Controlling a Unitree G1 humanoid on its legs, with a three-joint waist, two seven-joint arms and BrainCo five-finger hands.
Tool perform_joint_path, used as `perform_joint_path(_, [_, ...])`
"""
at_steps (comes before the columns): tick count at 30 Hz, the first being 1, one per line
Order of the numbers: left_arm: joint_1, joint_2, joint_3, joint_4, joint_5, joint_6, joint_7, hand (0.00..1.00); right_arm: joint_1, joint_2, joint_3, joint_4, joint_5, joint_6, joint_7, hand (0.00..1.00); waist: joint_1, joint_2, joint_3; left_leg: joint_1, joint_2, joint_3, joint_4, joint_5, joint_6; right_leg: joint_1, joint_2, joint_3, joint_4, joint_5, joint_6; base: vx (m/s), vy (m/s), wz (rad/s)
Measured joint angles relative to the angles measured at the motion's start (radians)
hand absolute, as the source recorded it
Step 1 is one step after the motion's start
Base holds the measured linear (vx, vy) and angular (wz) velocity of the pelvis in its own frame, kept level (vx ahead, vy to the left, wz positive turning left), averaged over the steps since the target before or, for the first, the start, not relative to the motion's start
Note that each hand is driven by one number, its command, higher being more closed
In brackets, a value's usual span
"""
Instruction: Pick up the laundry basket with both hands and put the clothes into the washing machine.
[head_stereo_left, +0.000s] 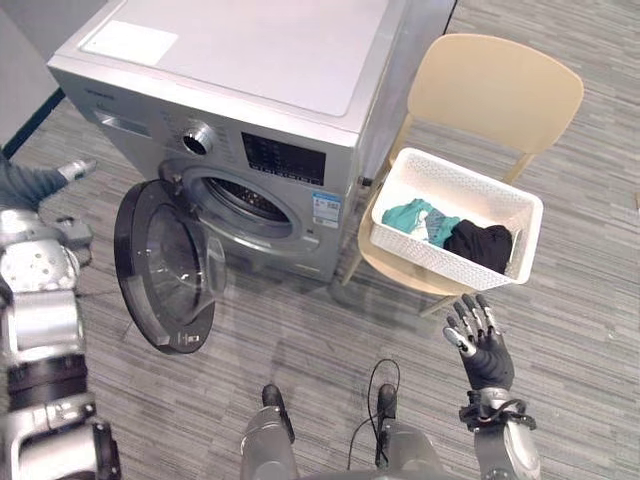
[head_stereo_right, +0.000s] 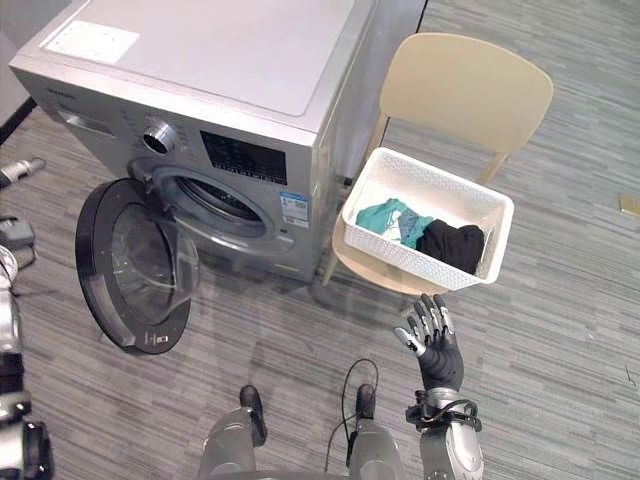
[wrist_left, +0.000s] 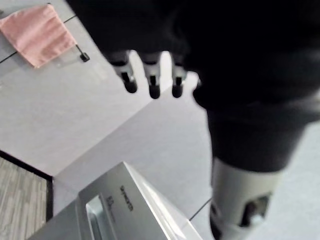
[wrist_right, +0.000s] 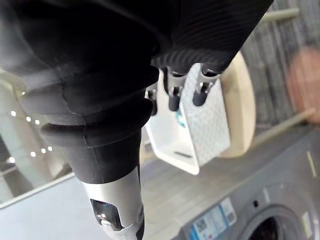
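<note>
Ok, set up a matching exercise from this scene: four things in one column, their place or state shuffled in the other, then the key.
Things
1. washing machine door
2. laundry basket
3. black garment
4. right hand

Place or state
A. inside the basket, beside a teal cloth
B. fingers straight, raised in front of the chair, touching nothing
C. swung open
D. resting on the chair seat

Pairs: 1-C, 2-D, 3-A, 4-B
</note>
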Motion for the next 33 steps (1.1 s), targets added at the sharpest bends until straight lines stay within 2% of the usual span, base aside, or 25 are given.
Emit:
perform_joint_path(1, [0.077, -0.083, -0.008, -0.052, -0.065, -0.032, -0.034, 0.0, -0.005, 0.003, -0.002, 0.001, -0.013, 0.002, 0.0, 0.0, -0.01, 0.005, -0.005, 0.023, -0.004, 0.008, -0.015, 0.002, 0.0, 0.014, -0.004, 0.002, -0.007, 0.001, 0.002, 0.02, -0.003, -0.06])
perform_joint_path(4, [0.151, -0.212, -0.075, -0.044, -0.134, -0.046, -0.065, 0.0, -0.021, 0.001, -0.021, 0.03, -0.03, 0.006, -0.001, 0.0, -0.011, 0.016, -0.017, 0.026, -0.002, 0.011, -0.027, 0.007, -0.003, 0.013, 0.001, 0.004, -0.012, 0.003, 0.001, 0.01, -0.014, -0.04])
perform_joint_path(6, [0.153, -0.262, -0.087, -0.01, -0.155, -0.049, -0.075, 0.0, -0.021, 0.0, -0.021, 0.031, -0.036, 0.007, -0.001, 0.0, -0.013, 0.016, -0.017, 0.026, -0.002, 0.013, -0.033, 0.01, -0.005, 0.011, 0.003, 0.007, -0.019, 0.008, 0.0, 0.0, -0.02, -0.04])
perform_joint_path(8, [0.14, -0.302, -0.09, 0.097, -0.162, -0.049, -0.074, 0.0, -0.021, -0.002, -0.02, 0.032, -0.037, 0.007, -0.002, 0.0, -0.023, 0.015, -0.016, 0.026, -0.002, 0.018, -0.032, 0.01, -0.005, 0.013, 0.003, 0.014, -0.02, 0.01, 0.001, 0.01, -0.013, -0.07])
perform_joint_path(11, [0.075, -0.302, -0.09, 0.272, -0.161, -0.038, -0.044, 0.0, -0.02, -0.02, -0.014, 0.032, -0.036, 0.007, -0.005, 0.0, -0.029, 0.012, -0.001, 0.02, 0.0, 0.018, -0.026, 0.01, -0.004, 0.007, 0.005, 0.019, -0.013, 0.011, 0.0, -0.02, -0.004, -0.02])
perform_joint_path(13, [0.009, -0.288, -0.089, 0.378, -0.158, -0.032, -0.029, 0.0, -0.024, -0.035, -0.007, 0.032, -0.035, 0.006, -0.014, 0.0, -0.028, 0.004, 0.036, 0.012, 0.007, 0.015, -0.013, 0.009, -0.004, -0.002, 0.008, 0.021, 0.0, 0.011, 0.0, -0.09, -0.006, -0.04])
perform_joint_path(15, [-0.1, -0.219, -0.086, 0.535, -0.161, -0.029, -0.012, 0.0, -0.034, -0.057, 0.031, 0.022, -0.033, 0.003, -0.022, 0.0, -0.024, -0.016, 0.087, -0.036, 0.027, 0.015, 0.027, 0.004, 0.001, -0.049, 0.02, 0.031, 0.027, 0.013, -0.002, -0.13, -0.018, -0.18])
perform_joint_path(17, [-0.225, -0.125, -0.066, 0.661, -0.162, -0.011, 0.009, 0.0, -0.053, -0.066, 0.093, 0.0, -0.023, -0.002, -0.04, 0.0, -0.016, -0.052, 0.151, -0.105, 0.058, 0.025, 0.083, -0.006, 0.006, -0.118, 0.039, 0.054, 0.051, 0.025, -0.011, -0.17, -0.034, -0.32])
perform_joint_path(21, [-0.372, -0.059, -0.024, 0.752, -0.205, -0.008, 0.006, 0.0, -0.05, -0.077, 0.126, -0.084, -0.001, -0.008, -0.063, 0.0, -0.013, -0.069, 0.232, -0.207, 0.102, 0.012, 0.179, -0.035, 0.017, -0.177, 0.053, 0.053, 0.059, 0.045, -0.009, -0.1, 0.014, -0.12])
perform_joint_path(26, [-0.47, -0.022, 0.011, 0.773, -0.271, 0.003, -0.015, 0.0, -0.039, -0.078, 0.143, -0.101, 0.014, -0.025, -0.082, 0.0, 0.0, -0.084, 0.252, -0.306, 0.125, -0.033, 0.236, -0.049, 0.02, -0.224, 0.07, 0.023, 0.065, 0.051, -0.01, -0.01, -0.01, 0.07])
perform_joint_path(31, [-0.496, 0.041, 0.061, 0.761, -0.289, 0.016, -0.022, 0.0, -0.03, -0.077, 0.146, -0.101, 0.014, -0.036, -0.087, 0.0, 0.043, -0.104, 0.286, -0.351, 0.139, -0.076, 0.256, -0.058, 0.012, -0.224, 0.087, -0.011, 0.049, 0.05, -0.011, 0.03, -0.031, 0.11])
perform_joint_path(33, [-0.48, 0.062, 0.095, 0.761, -0.29, 0.018, -0.02, 0.0, -0.027, -0.077, 0.154, -0.1, 0.014, -0.039, -0.088, 0.0, 0.047, -0.105, 0.289, -0.363, 0.135, -0.093, 0.264, -0.058, 0.012, -0.223, 0.088, -0.029, 0.049, 0.049, -0.012, 0.06, -0.013, 0.19])
